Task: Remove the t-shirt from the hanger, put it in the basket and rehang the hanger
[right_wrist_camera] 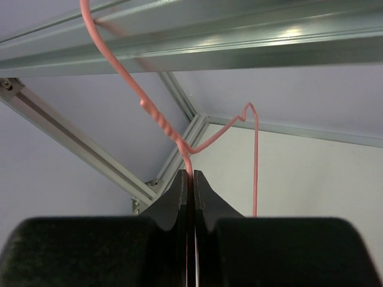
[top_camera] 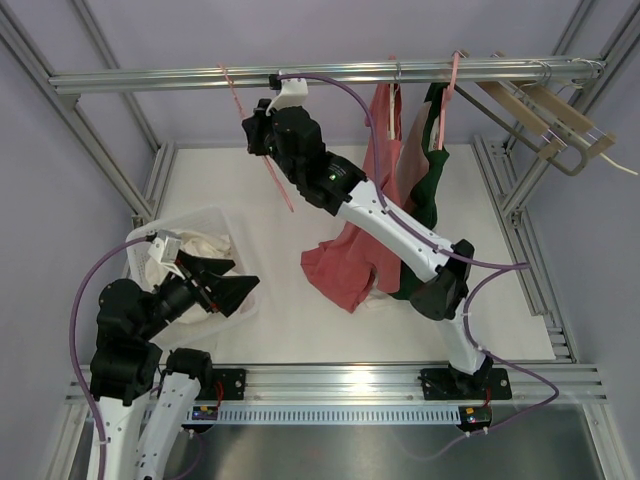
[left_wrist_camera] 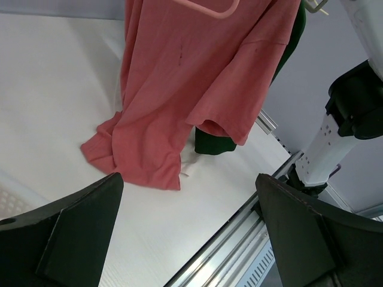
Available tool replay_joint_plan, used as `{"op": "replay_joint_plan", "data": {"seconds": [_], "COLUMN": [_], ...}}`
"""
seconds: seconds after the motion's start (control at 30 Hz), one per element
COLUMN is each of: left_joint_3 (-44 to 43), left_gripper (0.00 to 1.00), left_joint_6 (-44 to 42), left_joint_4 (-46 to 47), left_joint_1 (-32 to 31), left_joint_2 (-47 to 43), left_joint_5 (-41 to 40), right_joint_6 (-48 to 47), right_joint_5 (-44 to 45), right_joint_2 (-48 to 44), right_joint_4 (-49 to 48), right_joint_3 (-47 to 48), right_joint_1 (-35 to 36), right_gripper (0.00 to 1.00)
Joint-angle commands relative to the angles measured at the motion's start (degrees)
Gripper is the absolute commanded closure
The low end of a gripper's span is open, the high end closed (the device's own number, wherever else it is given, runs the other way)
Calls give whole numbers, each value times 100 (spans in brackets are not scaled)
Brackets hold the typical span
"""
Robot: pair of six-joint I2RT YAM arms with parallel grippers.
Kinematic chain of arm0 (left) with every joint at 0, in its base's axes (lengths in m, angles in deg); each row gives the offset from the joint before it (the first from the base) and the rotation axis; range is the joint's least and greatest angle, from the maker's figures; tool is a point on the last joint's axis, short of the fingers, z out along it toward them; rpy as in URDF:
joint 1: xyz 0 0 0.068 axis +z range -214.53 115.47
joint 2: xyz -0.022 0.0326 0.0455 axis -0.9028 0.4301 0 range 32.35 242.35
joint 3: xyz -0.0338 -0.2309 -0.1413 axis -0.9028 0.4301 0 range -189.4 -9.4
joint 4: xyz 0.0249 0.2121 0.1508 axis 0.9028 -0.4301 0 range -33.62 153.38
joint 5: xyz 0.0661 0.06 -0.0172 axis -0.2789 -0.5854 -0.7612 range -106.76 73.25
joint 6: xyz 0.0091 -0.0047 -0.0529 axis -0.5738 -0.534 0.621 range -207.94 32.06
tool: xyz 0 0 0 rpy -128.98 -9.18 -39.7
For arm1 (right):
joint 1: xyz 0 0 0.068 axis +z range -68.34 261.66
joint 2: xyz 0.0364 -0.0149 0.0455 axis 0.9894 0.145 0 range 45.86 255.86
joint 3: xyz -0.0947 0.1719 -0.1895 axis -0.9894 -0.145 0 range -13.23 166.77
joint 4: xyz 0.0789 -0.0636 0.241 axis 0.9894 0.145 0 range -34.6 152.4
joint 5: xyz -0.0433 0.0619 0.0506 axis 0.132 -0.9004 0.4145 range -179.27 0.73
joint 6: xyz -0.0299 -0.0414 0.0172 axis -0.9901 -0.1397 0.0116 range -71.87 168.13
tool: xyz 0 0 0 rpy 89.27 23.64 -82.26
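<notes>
A pink t-shirt point(top_camera: 350, 255) hangs from the top rail point(top_camera: 180, 78) right of centre; its lower part lies bunched on the white table. It also shows in the left wrist view point(left_wrist_camera: 179, 89). My right gripper point(top_camera: 258, 130) is raised to the rail and shut on a bare pink wire hanger point(top_camera: 280, 190), whose hook sits over the rail in the right wrist view point(right_wrist_camera: 161, 122). My left gripper point(top_camera: 225, 285) is open and empty, low at the left, facing the t-shirt from a distance.
A dark green t-shirt point(top_camera: 432, 170) hangs just right of the pink one. Wooden hangers point(top_camera: 545, 115) hang at the rail's right end. A clear bin point(top_camera: 212, 216) with white cloth stands by the left gripper. An aluminium frame surrounds the table.
</notes>
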Motion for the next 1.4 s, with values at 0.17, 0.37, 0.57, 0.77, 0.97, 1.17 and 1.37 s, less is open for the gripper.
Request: {"op": "replay_joint_plan", "data": {"seconds": [0.17,0.37,0.57,0.77,0.97,1.17,1.37], "left_joint_3": [-232,-433,-697,-645,-724,-627,-531], "left_gripper": [1,1,1,1,1,1,1], "left_joint_6": [132,255,246,132,-61,-193,-333], "left_joint_4": [358,411,411,420,411,420,587], "left_joint_1": [-30,-30,-39,-328,-2479,-4502,-5434], "left_joint_2": [166,509,817,1194,1493,1941,2267], "left_joint_5": [337,591,724,260,-1837,-3844,-4646], "right_joint_6": [40,-267,-707,-839,-918,-944,-1015], "right_joint_5": [-435,-374,696,842,102,-83,-145], "right_joint_2": [-1161,-2709,-3536,-3758,-3170,-2844,-2721], "right_joint_4": [542,909,2314,3388,3865,4032,3909], "right_joint_3": [-750,-1999,-1966,-1484,-815,-577,-630], "right_joint_1": [-65,-74,-240,-943,-1691,-2051,-2157], "right_gripper": [43,41,56,62,58,55,61]}}
